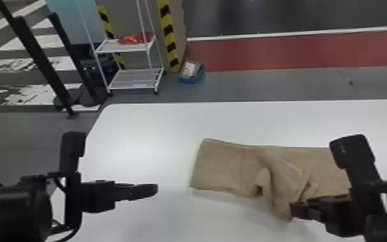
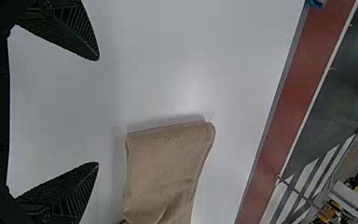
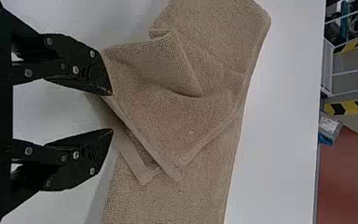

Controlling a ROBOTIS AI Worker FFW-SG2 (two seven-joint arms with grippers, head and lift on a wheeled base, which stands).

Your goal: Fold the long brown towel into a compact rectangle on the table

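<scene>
Nearest, the left pincer (image 1: pixel 152 190) hangs above the left part of the bench (image 1: pixel 141 128); in the left wrist view its two ribbed fingers (image 2: pixel 77 35) stand wide apart, empty, above bare white top. The right pincer (image 1: pixel 293 209) is down at the near side of the brown towel (image 1: pixel 221 165). In the right wrist view its fingers (image 3: pixel 100 74) are parted by a much narrower gap; one tip meets the raised fold of cloth, the other stands just beside it, and nothing is clamped between them. The towel lies on the bench from about the middle toward the right, running on behind the right arm. Its left end is flat and fairly square, while the middle is rucked up, with a loose flap drawn toward the robot at the right pincer's tips. Two hemmed corners (image 3: pixel 175 172) of that flap rest over a lower, flat length. Past the bench's far edge, on the grey floor, sit a blue container (image 1: pixel 192 79) and, left of it, a white wire rack (image 1: pixel 128 87) with a red item (image 1: pixel 135 38) on its upper shelf. Beyond the container runs a red floor strip (image 1: pixel 292 53) bordered by a white line.
</scene>
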